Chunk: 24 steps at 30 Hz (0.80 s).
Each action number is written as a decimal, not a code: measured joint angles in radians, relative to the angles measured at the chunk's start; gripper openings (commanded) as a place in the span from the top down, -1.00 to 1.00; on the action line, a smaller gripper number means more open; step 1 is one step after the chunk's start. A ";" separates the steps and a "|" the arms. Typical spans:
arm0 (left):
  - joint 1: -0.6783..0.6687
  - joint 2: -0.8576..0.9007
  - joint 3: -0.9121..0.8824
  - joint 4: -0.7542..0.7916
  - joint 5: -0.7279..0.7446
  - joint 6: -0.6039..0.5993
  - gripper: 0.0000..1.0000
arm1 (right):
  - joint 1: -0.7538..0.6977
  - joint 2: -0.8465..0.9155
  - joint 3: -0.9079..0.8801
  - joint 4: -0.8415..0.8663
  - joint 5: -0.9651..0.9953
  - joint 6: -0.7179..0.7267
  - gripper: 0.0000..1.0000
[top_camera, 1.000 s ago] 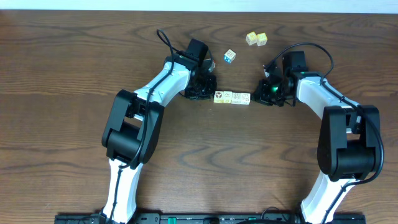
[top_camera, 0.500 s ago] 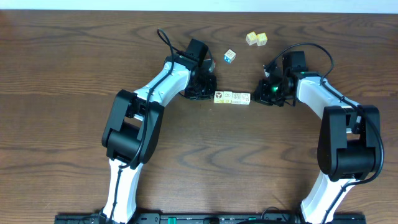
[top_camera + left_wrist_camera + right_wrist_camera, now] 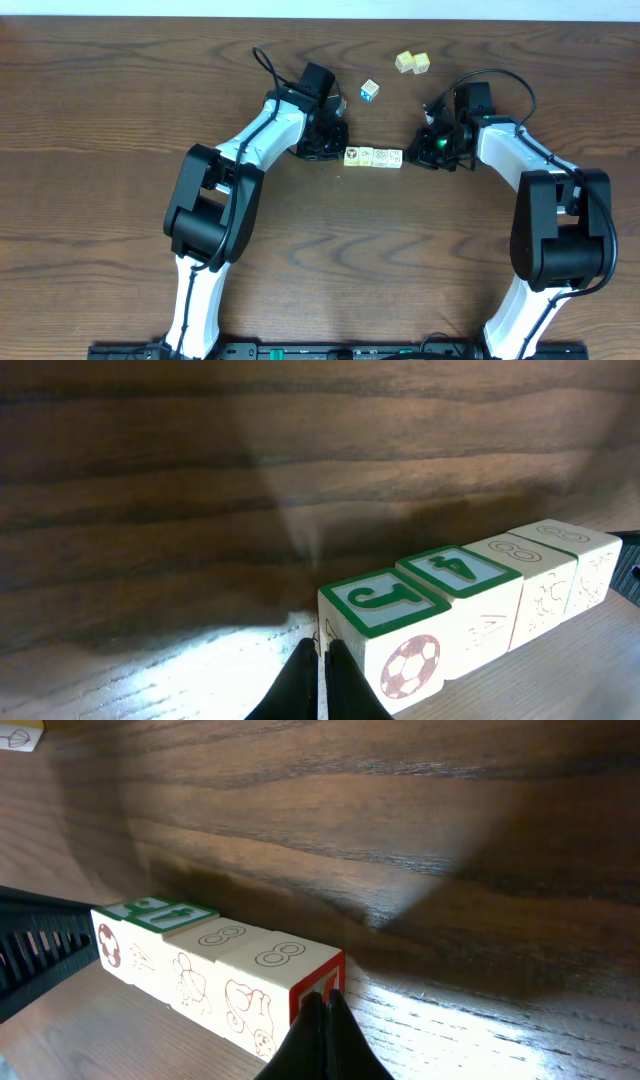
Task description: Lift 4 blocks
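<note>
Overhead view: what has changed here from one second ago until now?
Nothing visibly changed. The row of blocks lies where it was, with the shut left hand and right hand at its two ends. The blue-faced cube and the two yellow cubes also kept their places.

The four blocks (image 3: 373, 157) lie in a touching row on the tabletop (image 3: 100, 150), between the left end effector (image 3: 322, 672) and right end effector (image 3: 322, 1025); a lone cube (image 3: 370, 90) and a pair of cubes (image 3: 412, 62) sit behind

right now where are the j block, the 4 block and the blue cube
j block (image 3: 385, 601), left wrist view, top face
4 block (image 3: 460, 568), left wrist view, top face
blue cube (image 3: 370, 90), overhead view, its middle
</note>
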 measured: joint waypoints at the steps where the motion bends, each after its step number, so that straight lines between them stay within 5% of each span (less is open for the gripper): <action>1: 0.000 0.000 0.000 -0.003 0.000 0.000 0.86 | 0.000 0.000 0.000 0.000 0.000 0.000 0.98; 24: 0.000 0.000 0.000 -0.018 0.019 0.005 0.86 | 0.000 0.000 0.000 0.002 0.000 0.008 0.98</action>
